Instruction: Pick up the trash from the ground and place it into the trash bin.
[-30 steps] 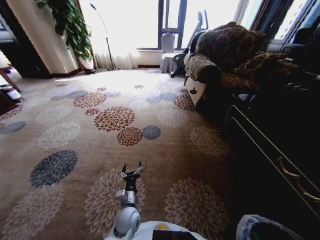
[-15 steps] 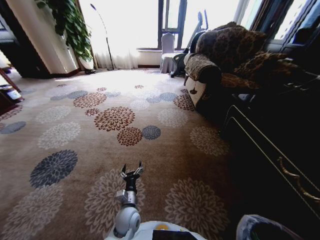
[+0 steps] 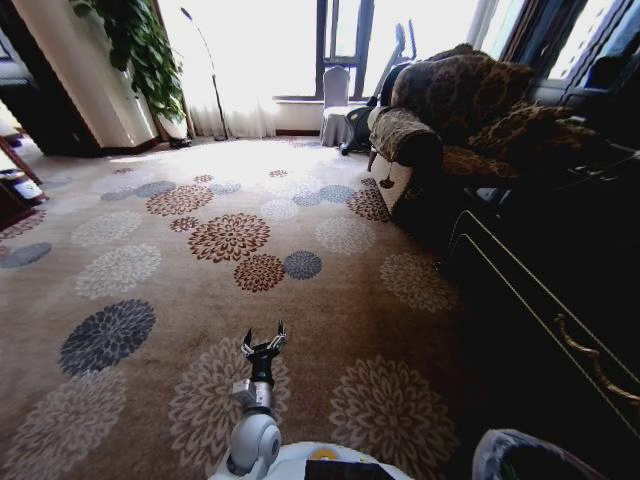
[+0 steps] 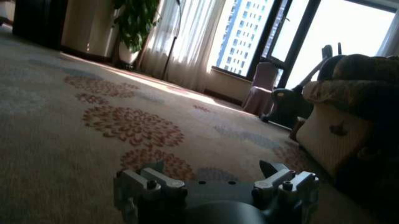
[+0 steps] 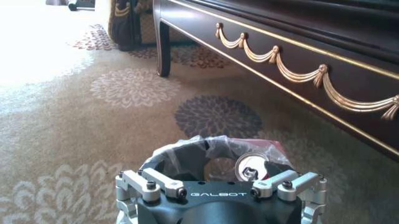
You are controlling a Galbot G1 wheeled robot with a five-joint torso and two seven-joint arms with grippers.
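- Left gripper (image 3: 265, 345): extended low over the floral carpet (image 3: 180, 260) directly ahead of the robot's body, fingers spread apart with nothing between them. In the left wrist view the same gripper (image 4: 215, 175) shows both fingers (image 4: 277, 170) well separated, pointing across the open floor toward the window.
- Right gripper (image 5: 218, 184): positioned just above the trash bin (image 5: 187, 156); fingers stand apart and hold nothing.
- Trash bin: small round black bin with a translucent plastic bag liner (image 5: 274, 151) over its rim, standing on the carpet near the dark wooden cabinet (image 5: 299, 60) with gold swag trim. In the head view the bin (image 3: 525, 455) sits at the lower right, close beside the robot's base and a little out from the cabinet front (image 3: 540, 300).
- Trash inside bin: a round silvery end of a container (image 5: 252, 165), possibly a can or bottle, lies within the liner; a red patch shows behind the liner's far edge. Its exact type cannot be determined.
- Surroundings: patterned armchair (image 3: 450, 110) beyond the cabinet, a potted plant (image 3: 135, 45) by the wall at far left, and a floor lamp (image 3: 205, 70) before the bright curtained window.
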